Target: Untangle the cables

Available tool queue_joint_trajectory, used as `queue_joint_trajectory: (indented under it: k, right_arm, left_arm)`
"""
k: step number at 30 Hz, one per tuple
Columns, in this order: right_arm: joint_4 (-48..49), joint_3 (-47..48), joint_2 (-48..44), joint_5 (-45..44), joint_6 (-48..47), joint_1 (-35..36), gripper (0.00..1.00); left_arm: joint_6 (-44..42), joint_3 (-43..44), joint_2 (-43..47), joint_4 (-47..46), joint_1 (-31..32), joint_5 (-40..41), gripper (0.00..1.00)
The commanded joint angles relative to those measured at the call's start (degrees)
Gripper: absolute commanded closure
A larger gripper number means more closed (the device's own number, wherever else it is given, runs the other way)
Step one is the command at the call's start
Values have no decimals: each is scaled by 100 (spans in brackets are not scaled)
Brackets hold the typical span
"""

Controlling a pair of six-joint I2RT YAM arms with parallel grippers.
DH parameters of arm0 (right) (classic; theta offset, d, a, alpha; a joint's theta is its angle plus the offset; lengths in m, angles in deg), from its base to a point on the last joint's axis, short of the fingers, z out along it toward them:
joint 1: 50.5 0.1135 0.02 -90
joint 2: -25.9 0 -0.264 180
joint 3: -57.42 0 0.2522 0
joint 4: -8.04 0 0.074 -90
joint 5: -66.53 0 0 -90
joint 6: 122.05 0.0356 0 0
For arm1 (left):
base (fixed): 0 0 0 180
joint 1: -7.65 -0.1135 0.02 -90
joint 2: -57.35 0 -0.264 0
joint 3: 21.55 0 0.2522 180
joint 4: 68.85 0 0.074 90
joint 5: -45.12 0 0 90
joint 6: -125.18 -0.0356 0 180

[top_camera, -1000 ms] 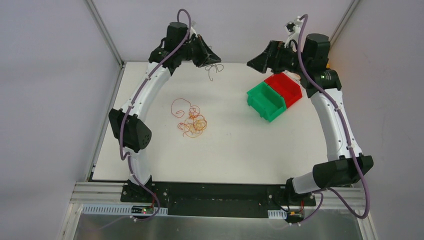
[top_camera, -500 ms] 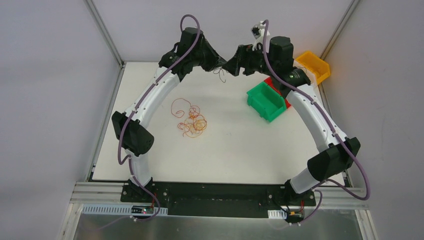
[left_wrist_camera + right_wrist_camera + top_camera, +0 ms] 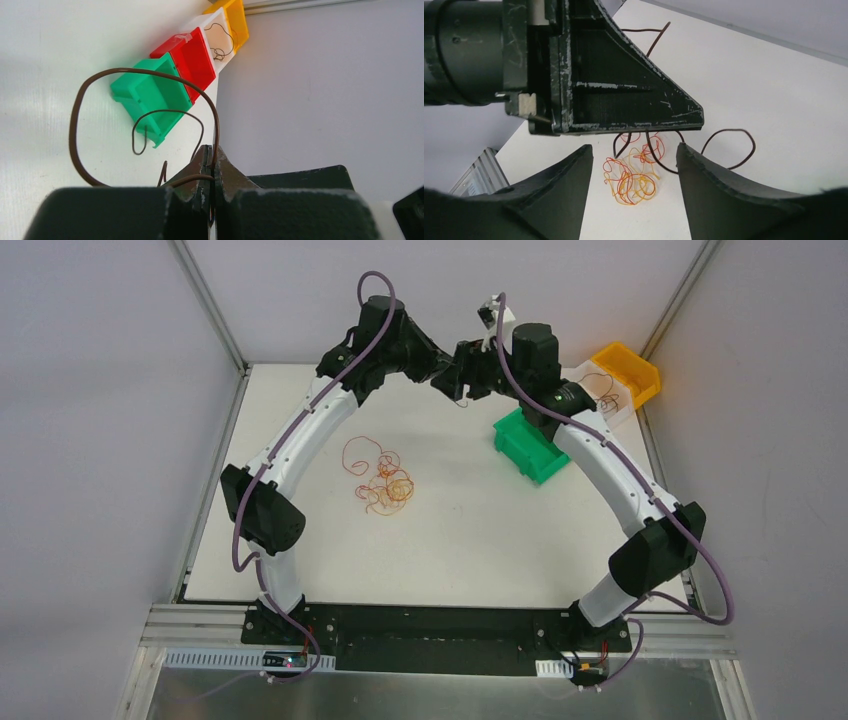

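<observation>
The left pincer [image 3: 214,156] is clamping 1 brown cable [image 3: 73,120] between its tips, jaws shut on it. It is holding that cable in the air over the far part of the table [image 3: 470,540]. The rest of the cables [image 3: 383,483] are lying well apart from it, as a loose red, orange and yellow knot on the table's left half. The right pincer [image 3: 634,149] is standing part open with nothing between its fingers, facing the left one just beside it.

The brown cable is looking hair-thin, nearly weightless and springy, holding its curls while hanging free. I am judging that it will bounce and swing rather than drape, and will slip out of a light pinch. The best hold is probably the short run just beside the left pincer's tips, where it is likely to sway least; the free loops may dodge a jaw.

The left wrist view is showing the grip itself and a row of 4 bins: the green bin [image 3: 150,95], red bin [image 3: 195,60], white bin [image 3: 197,25] with a dark cable [image 3: 218,51] in it, and yellow bin [image 3: 239,20]. The top view is not showing the red one, since the right arm [image 3: 610,470] is crossing that spot. Only the right wrist view is showing the gap between the right fingers, with the knot far below.
</observation>
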Motion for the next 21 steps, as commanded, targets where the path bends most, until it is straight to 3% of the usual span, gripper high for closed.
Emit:
queue_joint_trajectory:
  k: [1, 5, 7, 8, 14, 18, 19, 21]
  right_arm:
    - [484, 291, 59, -422, -234, 61, 39]
    - [683, 343, 202, -527, -251, 66, 58]
    - [743, 421, 253, -516, -278, 63, 79]
    - [744, 451, 252, -508, -312, 64, 99]
    - [1060, 330, -43, 148, -118, -262, 100]
    - [1435, 453, -158, 294, -76, -424, 100]
    - [1549, 520, -124, 318, -80, -426, 100]
    - [1666, 745, 1, 389, -80, -426, 100]
  left_arm:
    - [211, -140, 361, -324, 4, -151, 100]
    - [298, -212, 407, -426, 4, -228, 100]
    - [305, -251, 433, -452, 4, -243, 100]
    - [305, -294, 461, -457, 5, -243, 100]
    - [162, -783, 674, -470, -315, -322, 100]
    - [373, -1288, 660, -691, -510, -816, 100]
    - [511, -1398, 603, -929, -521, -997, 97]
    - [742, -1545, 473, -1553, -520, -1376, 79]
